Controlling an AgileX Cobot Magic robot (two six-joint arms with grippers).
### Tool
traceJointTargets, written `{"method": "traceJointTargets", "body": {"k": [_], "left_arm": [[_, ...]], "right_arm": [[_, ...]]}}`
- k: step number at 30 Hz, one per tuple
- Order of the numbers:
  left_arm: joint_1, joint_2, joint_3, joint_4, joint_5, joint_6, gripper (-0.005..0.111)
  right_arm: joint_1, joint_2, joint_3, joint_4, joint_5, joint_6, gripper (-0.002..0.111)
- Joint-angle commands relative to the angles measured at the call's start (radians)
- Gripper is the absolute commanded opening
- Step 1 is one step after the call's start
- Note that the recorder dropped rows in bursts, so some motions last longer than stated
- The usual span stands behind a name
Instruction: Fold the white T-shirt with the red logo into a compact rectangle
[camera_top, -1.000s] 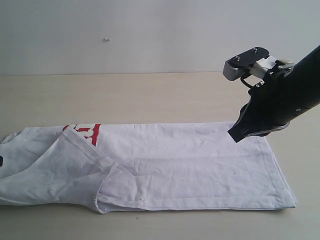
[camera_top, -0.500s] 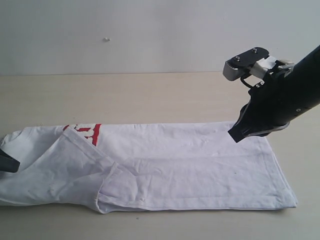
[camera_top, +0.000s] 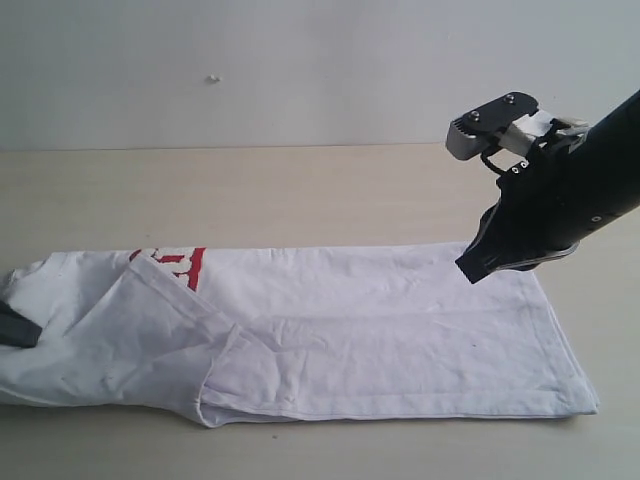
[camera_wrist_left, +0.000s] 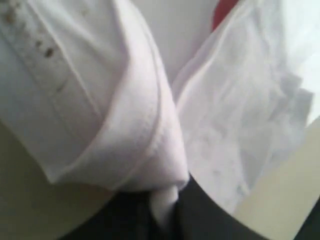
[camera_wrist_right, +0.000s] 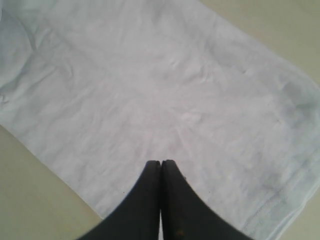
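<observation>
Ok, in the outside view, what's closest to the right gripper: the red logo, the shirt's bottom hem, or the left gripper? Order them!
From the right gripper:
1. Bottom hem, at the right end.
2. Red logo, toward the left.
3. Left gripper, at the far left edge.

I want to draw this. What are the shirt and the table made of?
The white T-shirt looks like soft matte cloth, probably cotton: it creases and has stitched hems. The table looks like smooth pale wood or laminate; I cannot tell which.
</observation>
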Motion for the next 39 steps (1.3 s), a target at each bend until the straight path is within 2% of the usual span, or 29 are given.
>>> {"method": "traceJointTargets", "body": {"k": [1,5,10,15,16,22,24,25,28,34,39], "left_arm": [[-0.014,-0.047,0.003,-0.165,0.124,0.004,0.000],[-0.055,-0.080,0.003,-0.238,0.124,-0.051,0.000],[-0.161,-0.109,0.003,-0.304,0.124,-0.157,0.000],[-0.310,-0.123,0.003,-0.381,0.124,-0.189,0.000],[-0.374,-0.124,0.003,-0.439,0.124,-0.189,0.000],[-0.551,-0.124,0.003,-0.733,0.124,-0.127,0.000],[-0.621,-0.124,0.002,-0.799,0.124,-0.114,0.000],[-0.663,-0.124,-0.007,-0.817,0.124,-0.100,0.000],[-0.772,-0.122,-0.060,-0.830,0.015,-0.100,0.000],[-0.963,-0.028,-0.220,-0.830,-0.204,-0.134,0.000],[-1.063,0.067,-0.329,-0.830,-0.304,-0.136,0.000]], "right_arm": [[-0.004,-0.008,-0.005,-0.005,-0.012,-0.010,0.000],[-0.004,-0.008,-0.005,0.000,-0.014,-0.010,0.000],[-0.004,-0.008,-0.005,0.008,-0.014,-0.008,0.000],[-0.004,-0.010,-0.005,0.028,-0.014,-0.008,0.000],[-0.004,-0.016,-0.005,0.028,-0.016,-0.002,0.000],[-0.004,-0.028,-0.005,0.028,-0.020,0.021,0.000],[-0.004,-0.030,-0.005,-0.005,-0.024,0.076,0.000],[-0.004,-0.037,-0.005,-0.062,-0.045,0.170,0.000],[-0.004,-0.082,-0.005,-0.190,-0.073,0.307,0.000],[-0.004,-0.160,-0.005,-0.189,-0.061,0.316,0.000],[-0.004,-0.198,-0.005,-0.189,-0.060,0.320,0.000]]}}
